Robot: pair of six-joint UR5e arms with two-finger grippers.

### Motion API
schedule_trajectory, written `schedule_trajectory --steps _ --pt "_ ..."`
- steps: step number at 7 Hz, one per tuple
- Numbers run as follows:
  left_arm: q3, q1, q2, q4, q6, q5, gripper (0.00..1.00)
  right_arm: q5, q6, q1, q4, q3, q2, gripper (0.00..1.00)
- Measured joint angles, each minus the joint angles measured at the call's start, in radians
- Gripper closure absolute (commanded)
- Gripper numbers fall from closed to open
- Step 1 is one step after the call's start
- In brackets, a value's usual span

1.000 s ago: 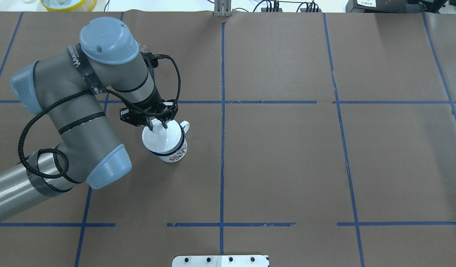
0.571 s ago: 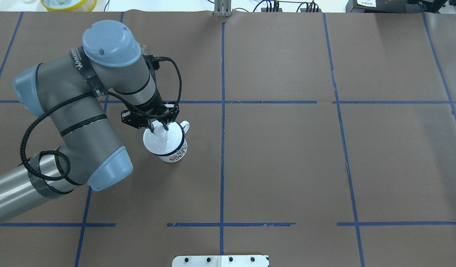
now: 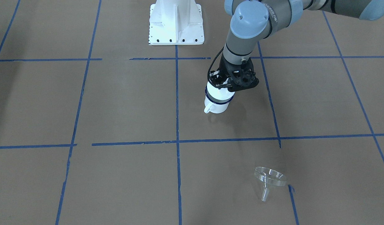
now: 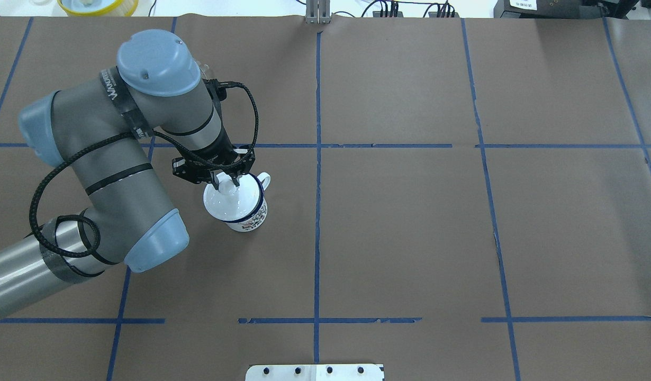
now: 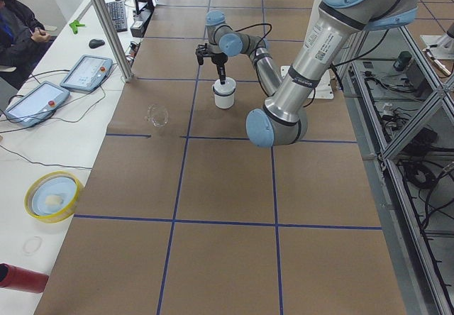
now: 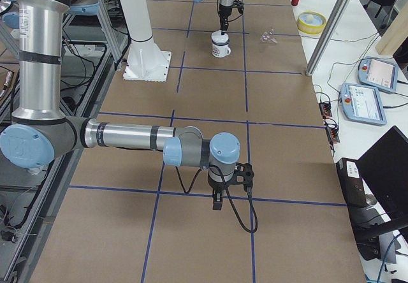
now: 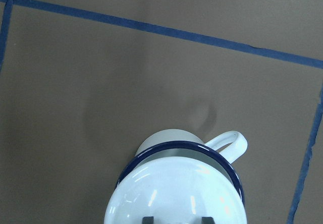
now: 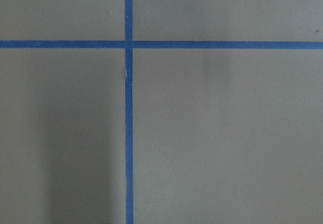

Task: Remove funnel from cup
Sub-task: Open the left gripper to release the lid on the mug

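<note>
1. In the front view you could see the funnel (image 3: 268, 181) lying on its side on the table (image 3: 86, 103). It was out of the cup (image 3: 217, 104) and well apart from it, on the side away from the robot's base.
2. The two side views showed the funnel too, but small. In the overhead view the left arm (image 4: 119, 159) covered that spot, so I could not make it out there.
3. The overhead view showed the grip best. A white lid (image 4: 231, 205) hung just above the cup. The left gripper (image 4: 226, 183) was right over it, with its two fingers pressed in on the knob (image 4: 227, 187) from both sides.
4. The left wrist view showed the lid from very close, with the cup's blue rim around its far edge. Two dark fingertips (image 7: 148, 219) peeked in at the bottom, with a gap between them.
5. You could see the right gripper (image 6: 217, 203) only in the right side view. It hung low over the table beside a blue tape line, well apart from the cup. I could not tell if its fingers were spread or together. Its own camera showed only brown table and tape lines (image 8: 128, 133).
6. One second before, the left arm's big elbow sat a little more to the left in the overhead view. The cup had not moved, and the fingers were at the knob both times.
</note>
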Motion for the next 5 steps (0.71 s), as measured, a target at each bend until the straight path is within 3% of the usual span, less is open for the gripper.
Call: schedule_trajectory --steps 3,4,5 --pt "0.026 0.001 -0.001 -0.037 -0.033 0.002 1.0 0.0 0.0 0.0 0.0 0.0 0.0 0.0" --pt "0.032 0.001 -0.001 -0.045 -0.037 0.002 0.66 0.0 0.0 0.0 0.0 0.0 0.0 0.0" --pt "0.033 0.001 0.001 -0.047 -0.038 0.003 0.04 0.0 0.0 0.0 0.0 0.0 0.0 0.0"
